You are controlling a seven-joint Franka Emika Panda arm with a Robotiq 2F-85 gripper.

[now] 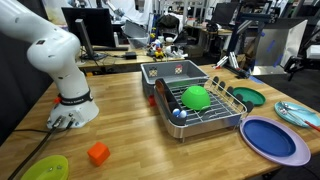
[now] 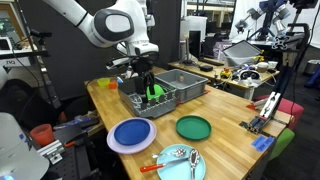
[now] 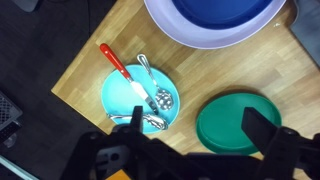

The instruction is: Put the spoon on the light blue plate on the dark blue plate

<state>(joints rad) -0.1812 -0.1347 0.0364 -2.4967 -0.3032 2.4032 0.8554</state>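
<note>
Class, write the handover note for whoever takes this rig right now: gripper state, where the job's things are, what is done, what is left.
Gripper: open, empty, raised well away from the plates.
Small silvery-grey spoon: lies on the round pale aqua plate among other cutlery.
Large deep blue plate with lavender rim: beside it, nothing on the part in view.
Done: nothing.
Left: grasp the spoon and set it on the deep blue plate.

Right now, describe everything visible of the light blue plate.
The light blue plate is round, shallow, pale aqua and smooth, plastic by its look. It lies flat near a corner of the wooden table, apart from the green plate and the dark blue plate. Silvery cutlery lies on it, and a red-handled utensil sticks out over its rim.
</note>
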